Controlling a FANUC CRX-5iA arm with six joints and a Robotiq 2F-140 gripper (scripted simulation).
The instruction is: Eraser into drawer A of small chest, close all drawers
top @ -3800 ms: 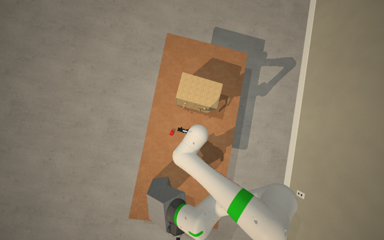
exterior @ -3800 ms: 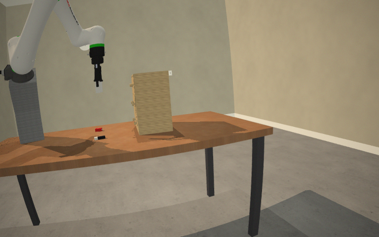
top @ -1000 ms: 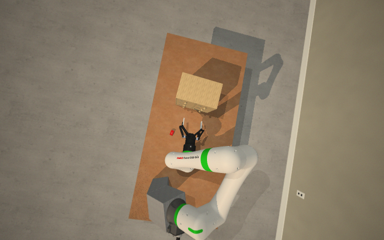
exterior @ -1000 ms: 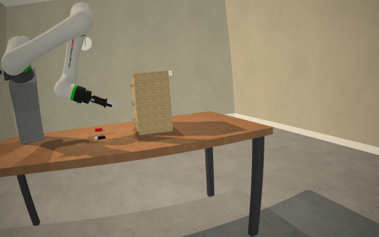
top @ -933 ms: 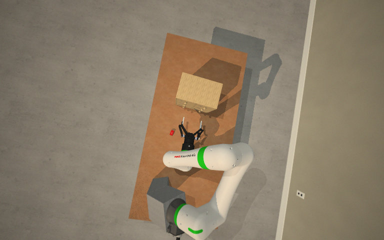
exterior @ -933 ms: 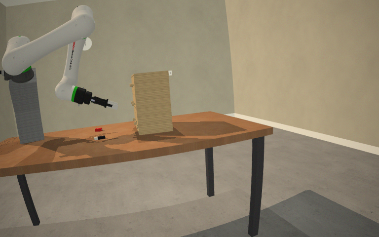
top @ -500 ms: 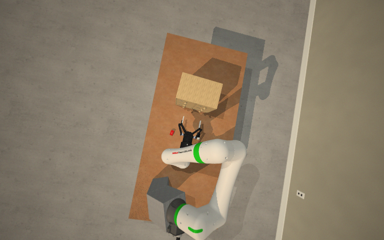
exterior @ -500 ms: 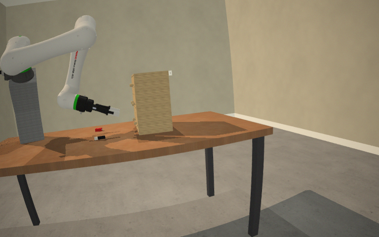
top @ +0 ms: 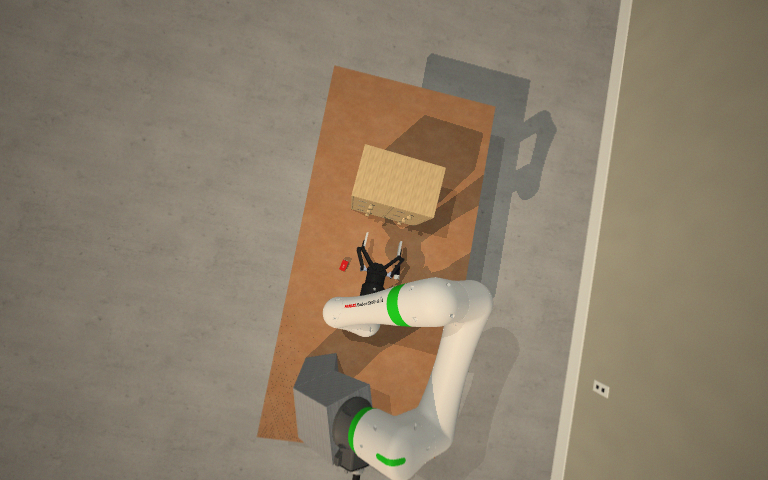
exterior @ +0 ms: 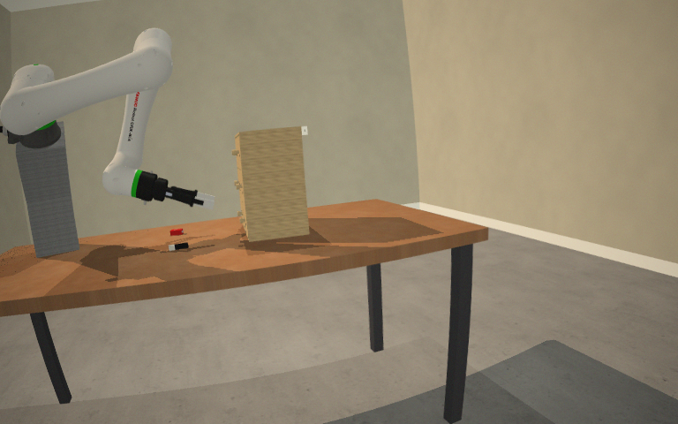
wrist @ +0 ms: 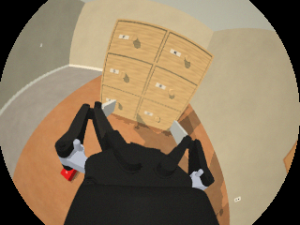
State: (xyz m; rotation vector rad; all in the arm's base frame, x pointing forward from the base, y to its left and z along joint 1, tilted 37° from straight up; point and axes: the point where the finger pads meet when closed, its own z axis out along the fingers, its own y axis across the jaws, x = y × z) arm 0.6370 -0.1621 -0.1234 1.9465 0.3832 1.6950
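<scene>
The small wooden chest [top: 398, 182] stands upright on the table, with two columns of three drawers facing my arm. In the wrist view the chest [wrist: 153, 78] shows all drawers pushed in; the labels are too small to read. The red object [top: 343, 264] lies on the table to the left of my gripper; it also shows in the side view [exterior: 176, 231] and the wrist view [wrist: 67, 174]. My gripper [top: 383, 240] [exterior: 207, 200] is open and empty. It hovers above the table, pointing level at the chest front, a short gap away, with the fingers spread wide [wrist: 142, 118].
The black and white eraser [exterior: 177, 246] lies on the table near the red object, below my gripper. The grey robot pedestal [exterior: 46, 194] stands at the table's left end. The table edge [exterior: 250, 282] runs along the front.
</scene>
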